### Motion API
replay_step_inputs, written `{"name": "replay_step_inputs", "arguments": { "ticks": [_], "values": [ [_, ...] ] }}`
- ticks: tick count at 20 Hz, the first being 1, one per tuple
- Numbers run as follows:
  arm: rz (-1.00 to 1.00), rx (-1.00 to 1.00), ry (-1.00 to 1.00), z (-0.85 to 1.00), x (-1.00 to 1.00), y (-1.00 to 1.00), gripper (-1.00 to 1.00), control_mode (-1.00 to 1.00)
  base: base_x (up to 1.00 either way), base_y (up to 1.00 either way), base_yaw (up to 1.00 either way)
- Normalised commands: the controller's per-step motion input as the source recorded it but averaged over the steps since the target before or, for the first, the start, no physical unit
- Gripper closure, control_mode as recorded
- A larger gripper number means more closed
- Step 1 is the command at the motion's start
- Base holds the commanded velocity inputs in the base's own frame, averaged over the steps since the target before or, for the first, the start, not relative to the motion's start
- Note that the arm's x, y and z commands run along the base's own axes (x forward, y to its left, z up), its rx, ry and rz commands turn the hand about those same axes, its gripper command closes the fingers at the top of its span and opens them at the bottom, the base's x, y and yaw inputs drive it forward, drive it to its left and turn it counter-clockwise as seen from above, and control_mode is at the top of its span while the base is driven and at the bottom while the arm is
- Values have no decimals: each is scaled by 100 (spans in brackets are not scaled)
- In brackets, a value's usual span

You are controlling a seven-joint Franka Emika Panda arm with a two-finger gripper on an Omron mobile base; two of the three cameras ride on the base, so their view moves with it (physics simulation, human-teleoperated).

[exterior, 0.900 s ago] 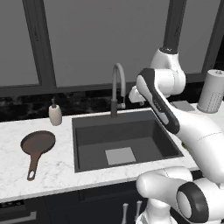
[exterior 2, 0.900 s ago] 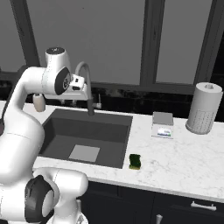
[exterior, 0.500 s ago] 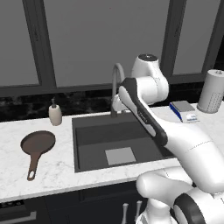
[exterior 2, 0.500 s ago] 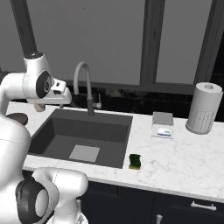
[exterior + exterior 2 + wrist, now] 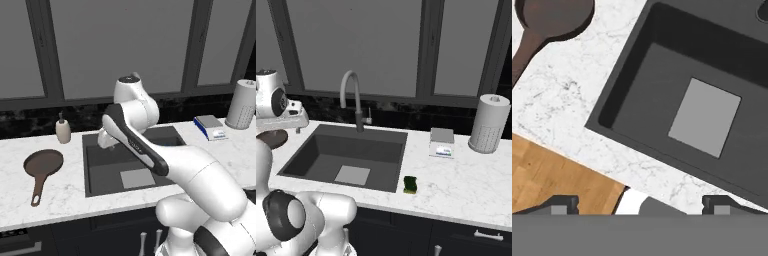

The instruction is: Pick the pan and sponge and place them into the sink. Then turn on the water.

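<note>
gripper [image 5: 639,202] released, jaws wide, empty, above sink [image 5: 95,172] left rim. pan [image 5: 42,164] on counter left of sink; sponge [image 5: 410,184] at sink's right front corner.

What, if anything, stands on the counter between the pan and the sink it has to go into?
Nothing visible does. The pan lies on bare white counter left of the sink; the soap bottle stands behind that path, near the wall.
</note>
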Motion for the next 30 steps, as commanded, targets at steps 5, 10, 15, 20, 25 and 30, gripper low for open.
{"name": "replay_step_inputs", "arguments": {
  "ticks": [5, 10, 15, 20, 25, 30],
  "values": [
    [0, -9, 23, -4, 14, 52, -100, -100, 0, 0, 0],
    [0, -2, 3, -31, 16, 83, -100, -100, 0, 0, 0],
    [0, 0, 2, -38, 16, 100, -100, -100, 0, 0, 0],
    [-7, 2, 0, -40, 23, 72, -100, -100, 0, 0, 0],
    [-1, 1, 1, -6, 6, 5, -100, -100, 0, 0, 0],
    [0, 0, 2, -18, 6, 3, -100, -100, 0, 0, 0]
  ]
}}
